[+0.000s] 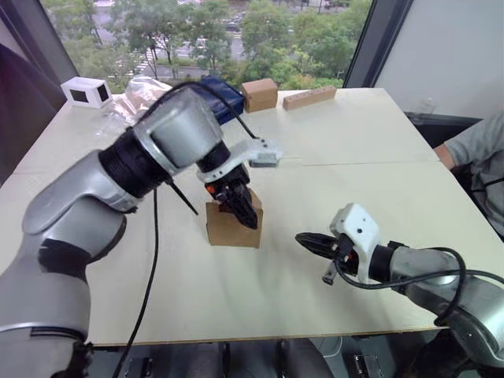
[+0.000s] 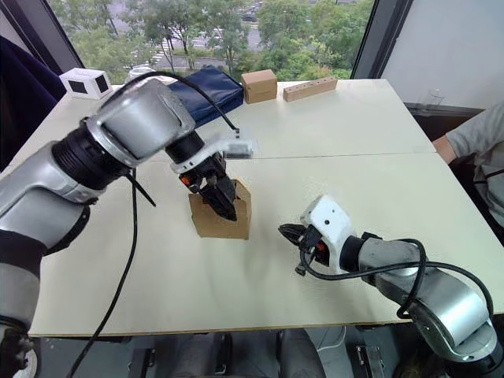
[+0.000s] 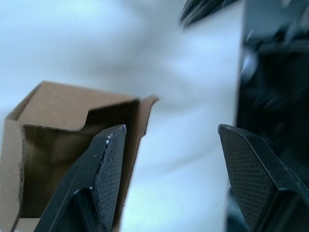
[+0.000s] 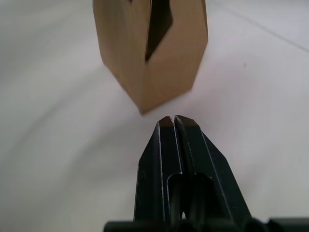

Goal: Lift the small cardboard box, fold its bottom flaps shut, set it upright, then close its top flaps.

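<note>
Over the small cardboard box (image 1: 233,226), left claw (image 1: 240,206) reaches down, spread — right claw (image 1: 305,239) closed, level.

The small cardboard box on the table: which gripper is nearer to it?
Left. The left gripper is at the small cardboard box, over its open top; the right gripper lies apart from it, pointing toward it.

Small cardboard box (image 1: 233,226) made of plain matt brown card, left gripper (image 3: 169,159) fingers (image 3: 108,164) seen in black plastic with finely textured pads, table (image 1: 354,142) beneath the box finished in pale, smooth, matt wood-look board
</note>
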Tool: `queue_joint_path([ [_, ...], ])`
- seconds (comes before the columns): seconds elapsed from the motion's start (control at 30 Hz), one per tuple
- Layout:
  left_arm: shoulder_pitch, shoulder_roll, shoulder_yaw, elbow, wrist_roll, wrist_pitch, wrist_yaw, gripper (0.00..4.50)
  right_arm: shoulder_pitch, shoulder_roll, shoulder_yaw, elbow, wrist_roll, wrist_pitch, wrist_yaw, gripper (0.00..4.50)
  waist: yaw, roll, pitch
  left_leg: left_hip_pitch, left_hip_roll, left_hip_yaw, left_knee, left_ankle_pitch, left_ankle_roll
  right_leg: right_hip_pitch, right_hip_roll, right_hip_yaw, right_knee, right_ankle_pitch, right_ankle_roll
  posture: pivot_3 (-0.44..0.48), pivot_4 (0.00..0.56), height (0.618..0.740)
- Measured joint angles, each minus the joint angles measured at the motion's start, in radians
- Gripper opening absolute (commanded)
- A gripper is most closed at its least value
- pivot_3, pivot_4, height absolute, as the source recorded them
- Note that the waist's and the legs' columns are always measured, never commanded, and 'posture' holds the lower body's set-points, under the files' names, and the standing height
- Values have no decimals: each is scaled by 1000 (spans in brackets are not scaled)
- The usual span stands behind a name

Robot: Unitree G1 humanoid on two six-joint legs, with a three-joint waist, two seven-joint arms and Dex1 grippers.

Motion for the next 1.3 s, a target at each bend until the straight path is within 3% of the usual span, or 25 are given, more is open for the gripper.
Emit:
queue_joint_path([
  [0.03, 2, -1, 49, 18, -21, 13, 7, 3107, -1, 17, -17, 4, 16, -5, 2, 0, 0, 0, 0, 0, 0, 0, 0, 0, 0, 0, 0, 0, 0, 0, 0, 0, 150, 740],
  [0.13, 57, 0, 353, 58, -100, 34, 114, 3107, -1, 59, -94, 29, 86, -14, 4, 0, -1, 2, -1, 1, 0, 1, 0, 0, 1, 0, -1, 1, 0, 0, 0, 0, 150, 740],
  [0.23, 256, -31, 660, -36, -115, -111, 324, 3107, -5, 72, -137, 70, 122, -15, 6, 0, -2, 4, -2, 2, 1, 1, 0, 0, 0, 0, -2, 1, 1, 0, 0, 0, 150, 740],
  [0.33, 476, -24, 783, -135, -106, -152, 499, 3107, -24, 66, -146, 123, 132, -15, 16, 0, 1, 2, -2, 1, 1, 1, 0, 1, -2, -1, -2, 1, 1, 0, 0, 0, 150, 740],
  [0.43, 625, -15, 858, -229, -102, -191, 619, 2414, -51, 42, -128, 170, 116, -17, 47, 0, 6, 2, -2, 0, -2, 1, 0, 1, -3, 0, -5, 0, 1, 0, 0, 0, 150, 740],
  [0.53, 784, -38, 941, -312, -101, -258, 715, 987, -51, 11, -99, 223, 75, -32, 88, 0, 8, 2, -2, 1, -4, 1, 0, 1, -3, 0, -7, 0, 1, 0, 0, 0, 150, 740],
  [0.57, 825, -56, 966, -329, -108, -274, 747, 800, -51, 10, -86, 238, 61, -37, 101, 0, 10, 2, -2, 1, -4, 1, 0, 1, -3, 1, -7, 0, 1, 0, 0, 0, 150, 740],
  [0.6, 853, -65, 975, -339, -108, -286, 768, 177, -53, 9, -71, 248, 48, -40, 111, 0, 12, 1, -2, 1, -4, 1, 0, 1, -3, 1, -7, 0, 1, 0, 0, 0, 150, 740],
  [0.63, 903, -64, 977, -363, -106, -321, 789, 63, -55, 8, -47, 256, 32, -45, 122, 0, 12, 1, -2, 1, -4, 1, 0, 1, -3, 1, -7, 0, 1, 0, 0, 0, 150, 740],
  [0.87, 1170, -55, 912, -398, -69, -484, 820, 63, -82, 29, 92, 339, -106, -89, 136, 0, 4, 1, -3, 2, -3, 1, -1, 1, -3, 1, -7, 0, 1, 0, 0, 0, 150, 740],
  [1.1, 1218, -84, 816, -400, -38, -587, 846, 63, -166, 117, 223, 456, -248, -169, 137, 0, 4, 1, -3, 2, -3, 1, -1, 2, -4, 1, -7, -1, 1, 0, 0, 0, 150, 740],
  [1.3, 1267, -79, 749, -432, -42, -570, 852, 63, -202, 146, 294, 501, -317, -206, 177, 0, 2, 1, -3, 2, -3, 1, -1, 2, -4, 0, -7, 0, 1, 0, 0, 0, 150, 740],
])
